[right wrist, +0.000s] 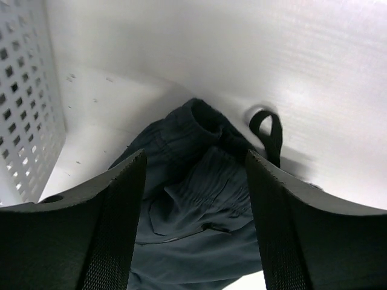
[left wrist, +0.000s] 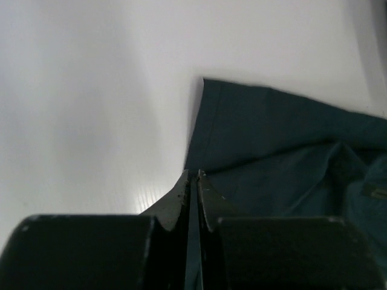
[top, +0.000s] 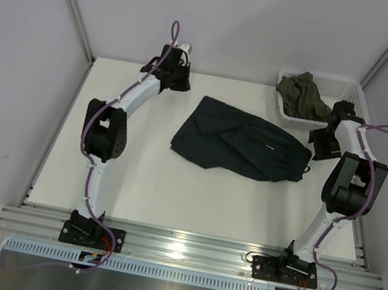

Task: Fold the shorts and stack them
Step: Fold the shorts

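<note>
While shorts (top: 243, 142) lie rumpled on table (top: 143, 181) | basket (right wrist: 24, 90) w/ olive garment (top: 303, 92) just beside R gripper (right wrist: 195, 158) | R fingers spread wide, waistband betw. & under them, not touching | L gripper (left wrist: 193, 178) clenched on nothing, hem corner just ahead of tips | black cord loop (right wrist: 269, 133) just past R fingertip

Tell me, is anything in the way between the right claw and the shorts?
No, nothing visible. The right claw is open right over the waistband end of the shorts, with only their fabric showing between its fingers.
</note>
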{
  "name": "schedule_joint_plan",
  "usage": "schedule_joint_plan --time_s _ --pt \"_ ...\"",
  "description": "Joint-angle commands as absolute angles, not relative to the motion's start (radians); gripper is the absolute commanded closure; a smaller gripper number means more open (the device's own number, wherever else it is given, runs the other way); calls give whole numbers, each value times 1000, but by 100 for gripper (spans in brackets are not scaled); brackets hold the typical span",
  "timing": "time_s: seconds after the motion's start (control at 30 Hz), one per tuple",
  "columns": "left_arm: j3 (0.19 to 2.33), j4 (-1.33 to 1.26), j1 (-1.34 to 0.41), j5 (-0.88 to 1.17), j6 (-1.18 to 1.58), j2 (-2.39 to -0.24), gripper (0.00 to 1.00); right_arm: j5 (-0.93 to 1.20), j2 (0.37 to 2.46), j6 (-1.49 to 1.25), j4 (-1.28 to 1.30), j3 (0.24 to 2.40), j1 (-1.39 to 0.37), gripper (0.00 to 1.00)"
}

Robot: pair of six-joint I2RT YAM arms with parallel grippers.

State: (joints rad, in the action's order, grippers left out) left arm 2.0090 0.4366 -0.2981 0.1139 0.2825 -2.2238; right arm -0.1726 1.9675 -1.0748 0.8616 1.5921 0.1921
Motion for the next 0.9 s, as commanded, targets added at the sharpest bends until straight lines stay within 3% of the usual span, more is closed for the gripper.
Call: schedule_joint_plan --time_s 0.0,0.07,0.2,0.4,0.63,0.87 --pt "1910 355 -299 184 229 -2054 89 -221 1881 -976 812 1597 219 32" --pt "1838 322 -305 201 203 -2008 82 -229 1859 -921 790 1579 225 32" --pt "1683 298 -353 178 155 -1895 57 -238 1772 -773 692 1494 224 32" --pt "1517 253 -481 66 0 -1776 31 -105 1669 -608 478 1355 212 30" --pt "1471 267 -549 69 -170 -1792 20 48 1592 -529 285 1158 210 29" --pt "1506 314 -592 -60 -248 -1874 19 83 1589 -538 270 1143 213 30"
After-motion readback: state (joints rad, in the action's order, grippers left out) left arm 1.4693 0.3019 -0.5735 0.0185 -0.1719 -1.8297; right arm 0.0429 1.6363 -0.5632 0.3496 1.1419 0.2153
